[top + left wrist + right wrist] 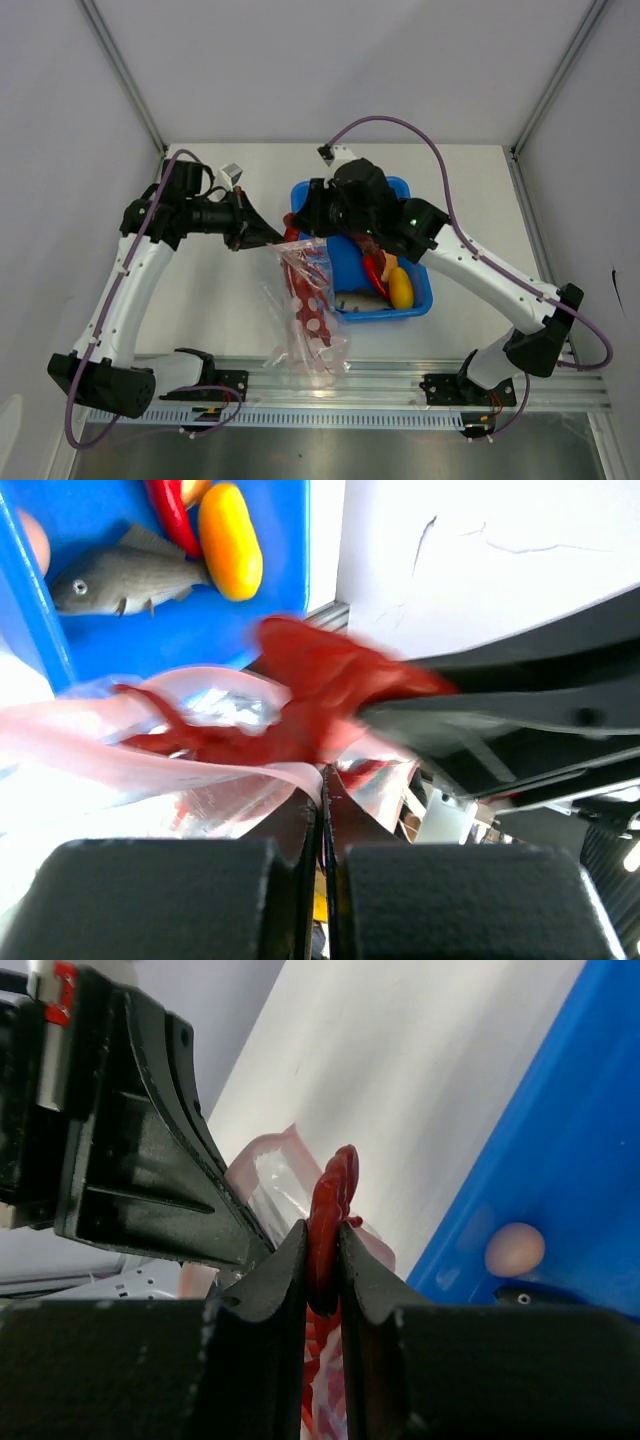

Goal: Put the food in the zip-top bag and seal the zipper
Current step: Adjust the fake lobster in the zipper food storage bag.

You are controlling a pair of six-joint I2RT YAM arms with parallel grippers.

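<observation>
The zip-top bag (315, 330) hangs crinkled from my left gripper (268, 237), which is shut on the pale pink zipper strip (150, 765) at its mouth (322, 780). My right gripper (298, 228) is shut on a floppy red piece of food that looks like a lobster or crayfish, held right at the bag's mouth (270, 1175). The same red piece (320, 675) shows blurred in the left wrist view, with the right fingers (500, 715) beside it. More red shows inside the bag. The slider is not visible.
The blue tub (420, 290) stands just right of the bag. It holds a grey fish (120, 580), a yellow pepper (401, 287), a red chili (374, 265) and a pale egg (514, 1250). A metal rail (400, 385) runs along the near edge.
</observation>
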